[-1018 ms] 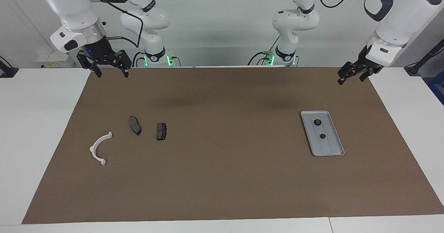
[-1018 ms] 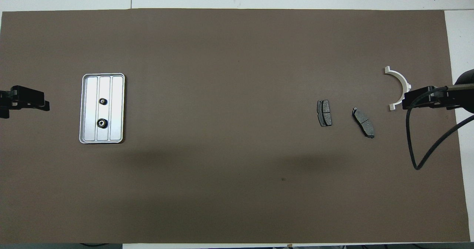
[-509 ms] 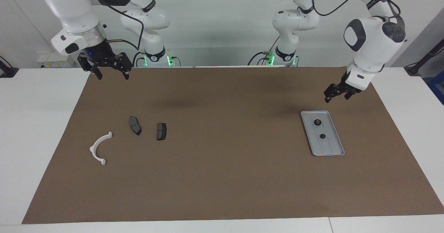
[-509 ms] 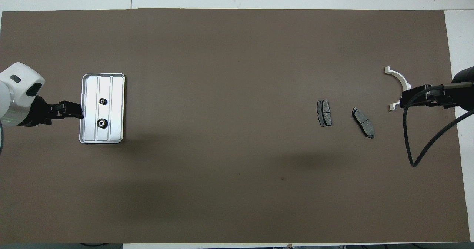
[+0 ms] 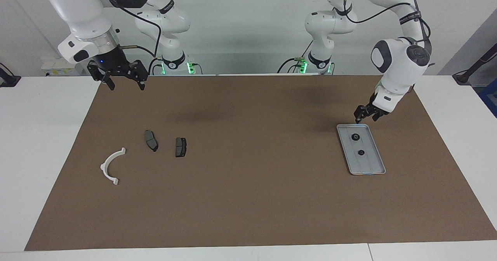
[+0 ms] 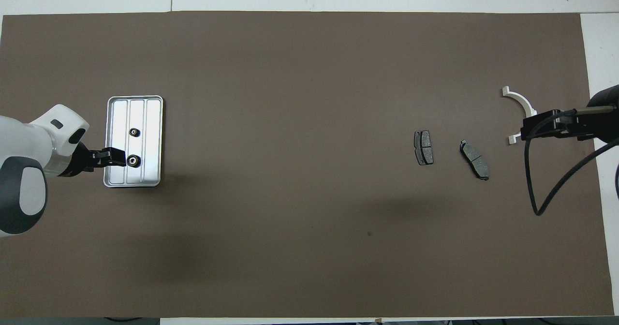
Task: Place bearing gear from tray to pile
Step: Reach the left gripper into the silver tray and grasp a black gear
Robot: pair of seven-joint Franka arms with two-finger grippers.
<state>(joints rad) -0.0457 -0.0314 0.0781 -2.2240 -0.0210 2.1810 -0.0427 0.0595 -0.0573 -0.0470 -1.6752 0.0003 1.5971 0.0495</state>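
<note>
Facing view: showing a brown mat covering a white surface (image 5: 46,144), two white arms coming in from the top.

Lying toward the left arm's end: a silver tray (image 5: 369,164), carrying two small dark parts in a line, the nearer bearing gear (image 5: 355,137) closer to the robots and the farther bearing gear (image 5: 361,152) past it. Both sitting loose on the tray floor, neither lifted yet.

Hanging low over the tray's robot-side rim: the left end effector (image 5: 364,116), pointing straight down beside the nearer gear, not touching it. Apart or together: apart. Judging from that pose, lining up to come down on the nearer gear first, probably because of the shorter reach.

Resting toward the right arm's end: the pile, made of a white arc bracket (image 5: 104,167) and two dark grey pads (image 5: 151,140) (image 5: 180,147), well apart from the tray.

Waiting high over the mat's robot-side corner: the right end effector (image 5: 126,83), its two prongs spread wide, holding nothing.

Overhead view: looking steeply down on the same mat.

Covering the tray (image 6: 152,122) rim just beside the nearer bearing gear (image 6: 133,160): the left end effector (image 6: 116,155). Lying clear of it: the farther bearing gear (image 6: 135,132).

Overlapping the arc bracket (image 6: 524,105) only by height: the right end effector (image 6: 529,130), with the pads (image 6: 423,147) (image 6: 474,159) lying uncovered.
</note>
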